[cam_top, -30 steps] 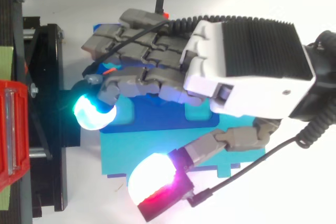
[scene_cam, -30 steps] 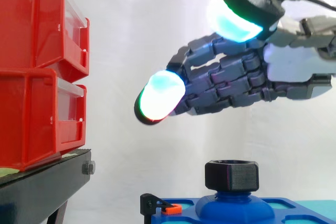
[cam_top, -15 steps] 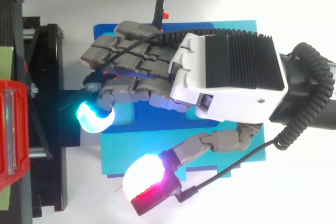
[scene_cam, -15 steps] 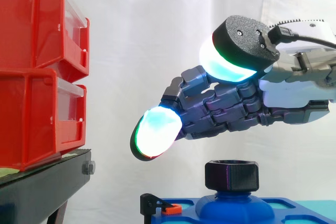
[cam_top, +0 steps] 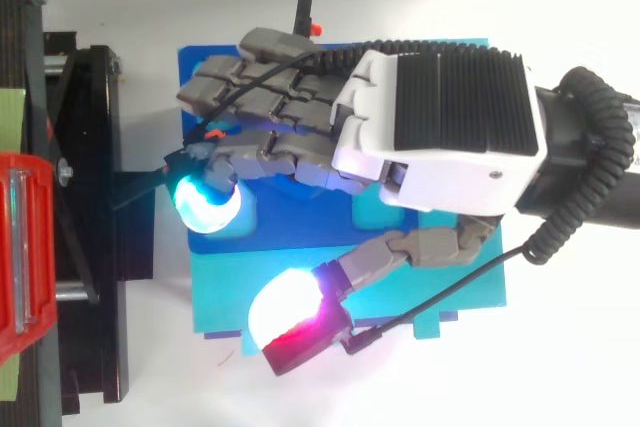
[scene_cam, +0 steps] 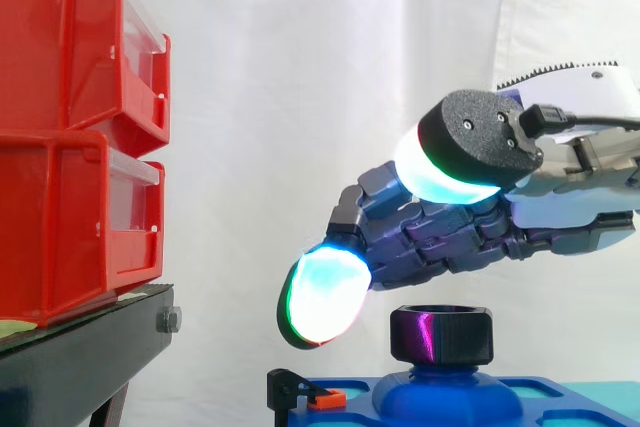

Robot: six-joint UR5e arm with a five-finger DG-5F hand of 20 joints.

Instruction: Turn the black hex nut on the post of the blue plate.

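Directly above the nut (scene_cam: 441,335): hand (scene_cam: 470,237), palm down, fingers loosely bent, thumb spread wide, gripping nothing. A narrow gap separates the fingers from the nut's top face.

Nut: black, six-sided, seated on the post (scene_cam: 445,387) of the blue plate (cam_top: 300,237); turning axis upright.

Beside the nut, toward the bins: one glowing fingertip pad (scene_cam: 322,297), hanging down to the nut's level, apparently not touching it.

Off to one side of the nut: thumb pad (cam_top: 285,322), well apart, over the plate's edge.

Well apart from the nut, past the plate: red bins (scene_cam: 70,137) stacked on a black stand (scene_cam: 80,357).

Assessment: the nut lies straight below the fingers. The turn likely calls for a short drop, then thumb and fingers closing on opposite flats.
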